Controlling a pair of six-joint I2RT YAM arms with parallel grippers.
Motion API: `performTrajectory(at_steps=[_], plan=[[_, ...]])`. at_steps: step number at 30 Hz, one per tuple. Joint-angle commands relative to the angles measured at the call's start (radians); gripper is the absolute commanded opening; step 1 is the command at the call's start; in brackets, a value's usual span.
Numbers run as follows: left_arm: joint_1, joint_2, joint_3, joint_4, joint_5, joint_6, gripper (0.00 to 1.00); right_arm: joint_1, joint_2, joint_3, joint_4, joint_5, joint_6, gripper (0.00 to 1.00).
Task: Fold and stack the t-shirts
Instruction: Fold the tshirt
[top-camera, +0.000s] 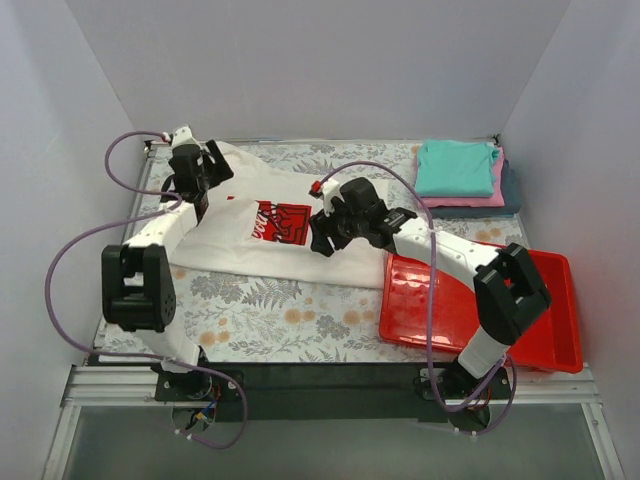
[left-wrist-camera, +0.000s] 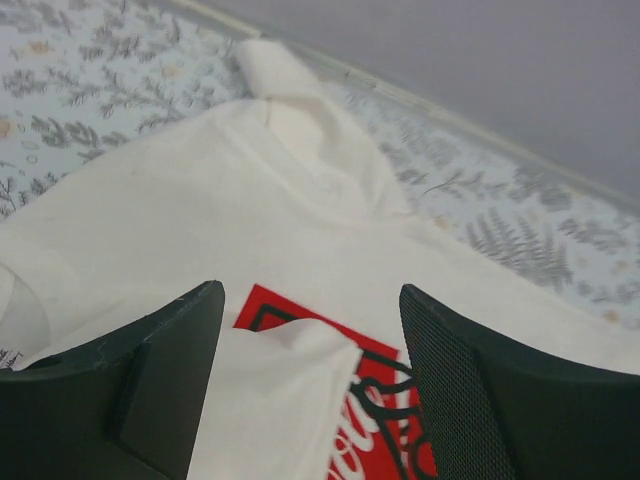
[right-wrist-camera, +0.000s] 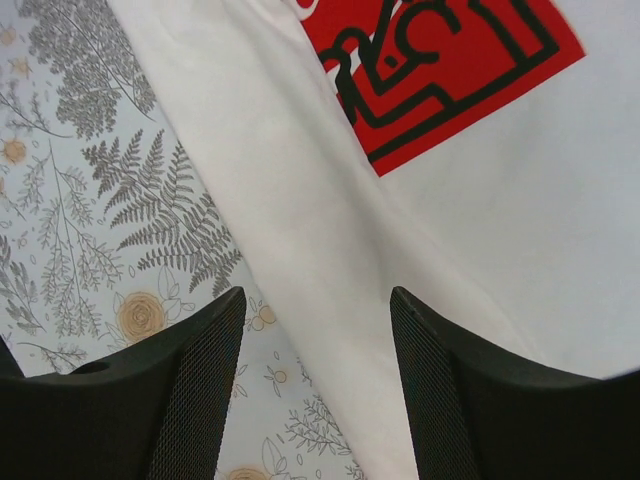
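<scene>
The white t-shirt (top-camera: 240, 255) with a red logo (top-camera: 280, 222) lies spread on the floral table. My left gripper (top-camera: 205, 185) is open over its left part. In the left wrist view (left-wrist-camera: 310, 330) a folded flap of white cloth (left-wrist-camera: 280, 390) lies between the wide-apart jaws, over the logo (left-wrist-camera: 400, 420). My right gripper (top-camera: 325, 240) is open over the shirt's right side. In the right wrist view (right-wrist-camera: 315, 330) it hovers above the shirt's edge (right-wrist-camera: 300, 200), beside the logo (right-wrist-camera: 450, 70). Folded teal (top-camera: 455, 165), pink (top-camera: 470, 198) and dark blue-grey (top-camera: 512, 190) tees are stacked at the back right.
A red plastic tray (top-camera: 500, 330) sits at the front right, partly under my right arm. The floral tablecloth (top-camera: 280, 320) shows in front of the shirt. White walls close in the back and both sides.
</scene>
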Motion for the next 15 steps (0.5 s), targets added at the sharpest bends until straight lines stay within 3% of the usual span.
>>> performTrajectory(at_steps=[1,6,12,15], plan=[[0.020,0.161,0.040,-0.030,0.047,0.152,0.65,-0.001,-0.083,-0.027,-0.006,0.034,-0.018,0.54],[0.022,0.287,0.078,-0.061,0.064,0.200,0.63,-0.004,-0.151,-0.067,-0.006,0.067,-0.018,0.55],[0.020,0.240,-0.003,-0.038,0.085,0.192,0.63,-0.004,-0.145,-0.067,-0.006,0.063,-0.019,0.56],[0.020,0.240,-0.001,-0.088,0.091,0.195,0.47,-0.002,-0.126,-0.064,-0.006,0.040,-0.018,0.56]])
